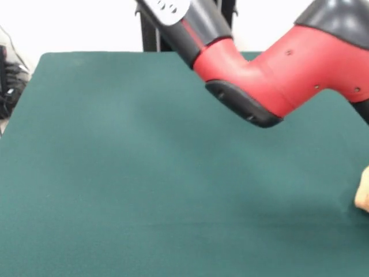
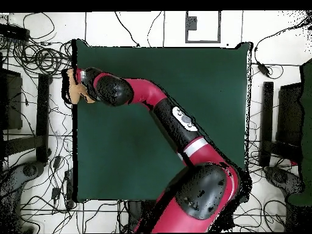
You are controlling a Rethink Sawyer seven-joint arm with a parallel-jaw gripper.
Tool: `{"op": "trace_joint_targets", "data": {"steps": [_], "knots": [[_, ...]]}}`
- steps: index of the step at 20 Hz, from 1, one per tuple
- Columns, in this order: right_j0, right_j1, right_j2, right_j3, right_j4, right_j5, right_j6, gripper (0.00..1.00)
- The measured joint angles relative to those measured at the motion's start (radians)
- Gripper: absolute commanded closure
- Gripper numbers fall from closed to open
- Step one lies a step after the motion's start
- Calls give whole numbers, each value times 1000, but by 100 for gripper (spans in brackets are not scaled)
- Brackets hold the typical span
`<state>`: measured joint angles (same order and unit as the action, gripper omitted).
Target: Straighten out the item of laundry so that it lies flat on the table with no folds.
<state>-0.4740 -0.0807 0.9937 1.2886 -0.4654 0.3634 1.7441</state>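
Towel (image 2: 75,90) mostly hidden under arm (image 2: 137,91)

No text, labels or numbers are readable.

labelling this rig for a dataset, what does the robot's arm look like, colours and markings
The arm has glossy red shells with rounded black joint caps and a black rim on the elbow cover. Small dark screw holes dot the red casing. One dark link carries a silver-grey band and a white panel with dark markings.

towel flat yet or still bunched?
Bunched, it seems. The towel shows only as a small tan clump at the table edge, mostly covered by the arm's end; in the front view just a sliver shows. Exact folds: cannot tell.
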Motion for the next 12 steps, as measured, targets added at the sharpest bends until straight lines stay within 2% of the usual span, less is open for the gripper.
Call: {"op": "trace_joint_targets", "data": {"steps": [1,3,5,12], "knots": [[21,-16,-27,-3,-27,-8,0,100],[103,-76,-130,-9,-138,-34,0,100],[146,-110,-177,-9,-201,-39,0,100],[188,-146,-206,-25,-320,-39,0,100]]}}
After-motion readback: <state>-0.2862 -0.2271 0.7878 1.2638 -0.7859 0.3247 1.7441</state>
